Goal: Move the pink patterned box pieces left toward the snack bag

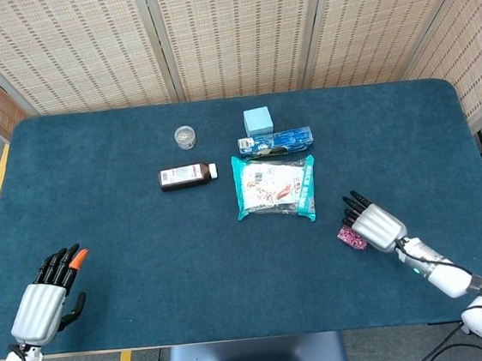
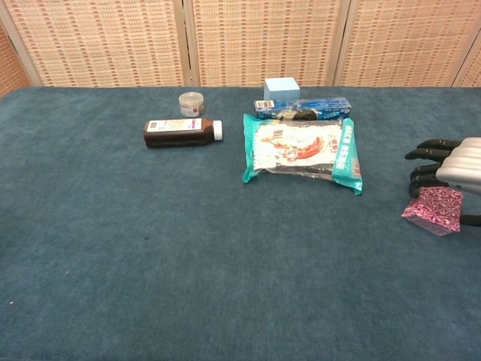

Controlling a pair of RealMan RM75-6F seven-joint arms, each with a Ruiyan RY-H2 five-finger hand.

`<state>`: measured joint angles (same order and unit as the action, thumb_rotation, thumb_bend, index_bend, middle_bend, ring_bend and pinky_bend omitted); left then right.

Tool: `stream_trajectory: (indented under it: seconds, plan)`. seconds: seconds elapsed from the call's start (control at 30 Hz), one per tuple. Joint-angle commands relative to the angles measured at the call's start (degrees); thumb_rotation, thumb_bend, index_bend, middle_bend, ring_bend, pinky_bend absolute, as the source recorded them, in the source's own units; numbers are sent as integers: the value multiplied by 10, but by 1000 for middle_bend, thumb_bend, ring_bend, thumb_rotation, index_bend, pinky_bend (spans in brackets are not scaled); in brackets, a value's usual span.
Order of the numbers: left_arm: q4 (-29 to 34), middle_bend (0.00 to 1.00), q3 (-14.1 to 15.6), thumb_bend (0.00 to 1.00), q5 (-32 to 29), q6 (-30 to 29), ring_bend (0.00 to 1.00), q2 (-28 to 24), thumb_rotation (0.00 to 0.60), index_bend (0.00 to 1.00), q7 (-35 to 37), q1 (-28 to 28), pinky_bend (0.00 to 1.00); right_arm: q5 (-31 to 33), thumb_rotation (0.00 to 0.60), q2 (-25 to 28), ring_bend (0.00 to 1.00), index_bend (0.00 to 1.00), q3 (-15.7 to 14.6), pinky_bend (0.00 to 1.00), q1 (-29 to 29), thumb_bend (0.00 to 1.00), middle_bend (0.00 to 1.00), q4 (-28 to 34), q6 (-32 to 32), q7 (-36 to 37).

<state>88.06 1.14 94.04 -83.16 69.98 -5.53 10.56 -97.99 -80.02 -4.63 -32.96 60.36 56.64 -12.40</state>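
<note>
Brown bottle (image 2: 183, 132), jar (image 2: 192, 104), blue boxes (image 2: 302, 108).

One bottle (image 2: 183, 132), one jar (image 2: 192, 104), perhaps three packages (image 2: 302, 151).

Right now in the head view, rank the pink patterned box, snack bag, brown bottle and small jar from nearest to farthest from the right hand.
1. Pink patterned box, right beside the right hand.
2. Snack bag, mid-table, up-left of it.
3. Brown bottle, left of the bag.
4. Small jar, behind the bottle.

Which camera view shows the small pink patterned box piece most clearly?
The chest view: the small pink patterned box piece appears large, its pattern readable, just below the right hand. The head view shows only a tiny pink patch partly covered by that hand.
</note>
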Motion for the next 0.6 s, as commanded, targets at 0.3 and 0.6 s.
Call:
stream_trajectory:
  seconds: [0.3, 0.6]
  plan:
    - [2, 0, 1, 482, 1, 1, 0, -1, 600, 0, -3, 0, 116, 19, 600, -2, 4, 323, 3, 0, 0, 215, 251, 8, -8, -21]
    - [3, 0, 1, 482, -1, 1, 0, -1, 600, 0, -6, 0, 116, 28, 600, -4, 16, 326, 4, 0, 0, 215, 251, 11, -10, -30]
